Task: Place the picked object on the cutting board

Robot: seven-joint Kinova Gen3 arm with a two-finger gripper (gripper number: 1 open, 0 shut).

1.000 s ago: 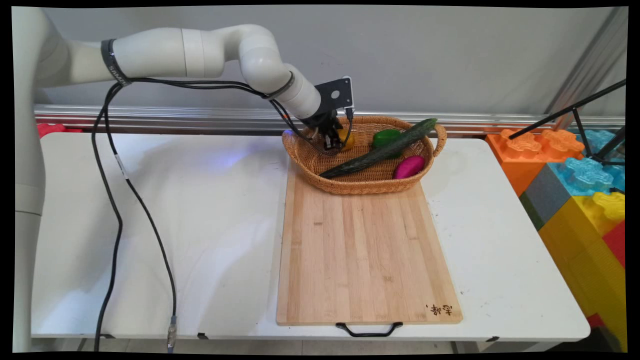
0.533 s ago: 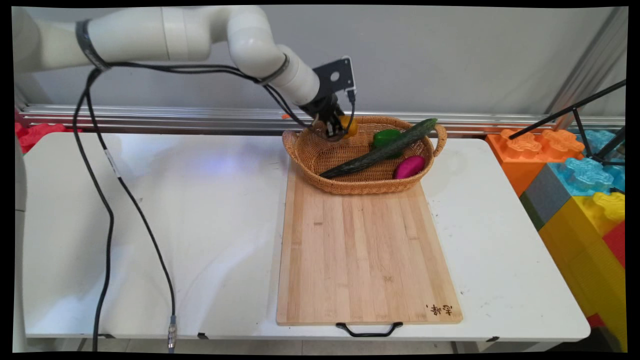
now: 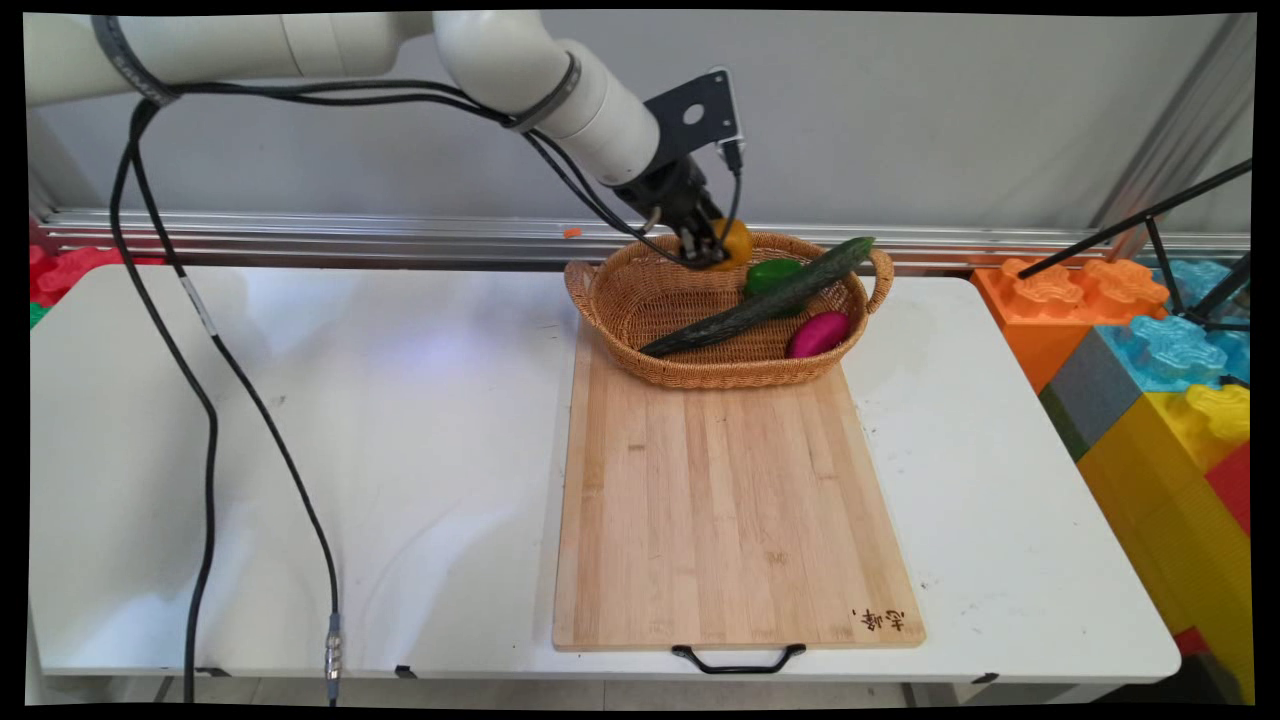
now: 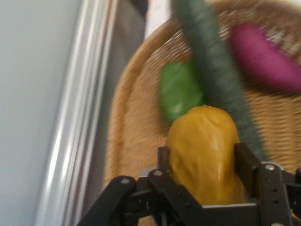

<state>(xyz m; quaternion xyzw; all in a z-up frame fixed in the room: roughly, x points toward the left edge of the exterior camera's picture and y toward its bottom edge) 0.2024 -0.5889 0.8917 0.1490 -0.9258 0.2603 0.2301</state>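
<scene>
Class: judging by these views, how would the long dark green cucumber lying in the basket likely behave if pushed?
The long dark green cucumber looks stiff, spanning the woven wicker basket unbent. Being round, it may roll. One end rests on the rim, so it could slide off.

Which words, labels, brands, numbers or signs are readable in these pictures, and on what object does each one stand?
Dark burnt-in mark on the wooden cutting board, near right corner: two or three characters, too small to read.
Lettering on the dark band around the arm, upper left of the main view: too small to read.
Hand view: no text.
</scene>
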